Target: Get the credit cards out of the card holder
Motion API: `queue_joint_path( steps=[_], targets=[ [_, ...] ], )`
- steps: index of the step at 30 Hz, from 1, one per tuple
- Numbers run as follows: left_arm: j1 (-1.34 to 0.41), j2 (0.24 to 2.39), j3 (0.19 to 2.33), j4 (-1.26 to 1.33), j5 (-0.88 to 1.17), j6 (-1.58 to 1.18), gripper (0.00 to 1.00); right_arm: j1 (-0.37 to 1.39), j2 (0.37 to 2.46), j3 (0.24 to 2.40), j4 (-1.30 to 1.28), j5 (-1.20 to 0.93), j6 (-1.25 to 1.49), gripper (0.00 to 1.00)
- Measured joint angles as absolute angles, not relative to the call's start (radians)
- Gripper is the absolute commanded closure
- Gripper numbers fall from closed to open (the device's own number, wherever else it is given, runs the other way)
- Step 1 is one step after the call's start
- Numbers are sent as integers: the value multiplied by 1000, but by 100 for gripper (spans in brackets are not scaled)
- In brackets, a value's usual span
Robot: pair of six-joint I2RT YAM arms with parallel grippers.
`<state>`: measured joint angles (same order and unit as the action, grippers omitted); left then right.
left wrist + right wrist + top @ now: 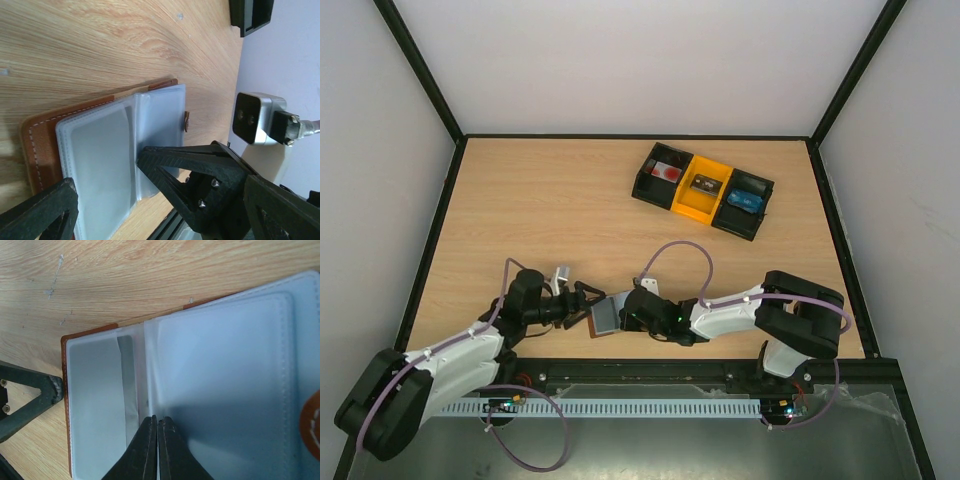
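The right gripper (156, 421) has its two fingers pressed together with no gap between them. The tips rest on the open card holder (225, 365) at the fold between two clear sleeves. Whether a thin sleeve leaf is pinched between them cannot be told. To the left of those tips, a grey credit card (95, 395) shows through a sleeve. How many cards the sleeves hold cannot be told.

The left gripper (584, 306) stands spread wide and holds nothing. In its wrist view one finger (42, 212) sits beside the holder's brown stitched edge (37, 150). The other finger (285, 210) is in front of the right gripper's black body (200, 180).

From above, the holder lies flat and open on the wooden table (540, 200), close to the near edge and a little left of centre. It lies between the grippers, the left one at its left edge and the right one at its right. The black-and-yellow tray of bins (756, 225) stands well apart, far and to the right.
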<state>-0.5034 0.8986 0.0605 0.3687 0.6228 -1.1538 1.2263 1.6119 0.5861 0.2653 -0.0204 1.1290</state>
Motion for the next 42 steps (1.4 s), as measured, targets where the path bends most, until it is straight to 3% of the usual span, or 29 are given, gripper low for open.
queue_joint_path(
  steps=[42],
  targets=[
    [-512,1027,98,455,597,-1105,8,1233,1623,528,406,-38,1195,97]
  ],
)
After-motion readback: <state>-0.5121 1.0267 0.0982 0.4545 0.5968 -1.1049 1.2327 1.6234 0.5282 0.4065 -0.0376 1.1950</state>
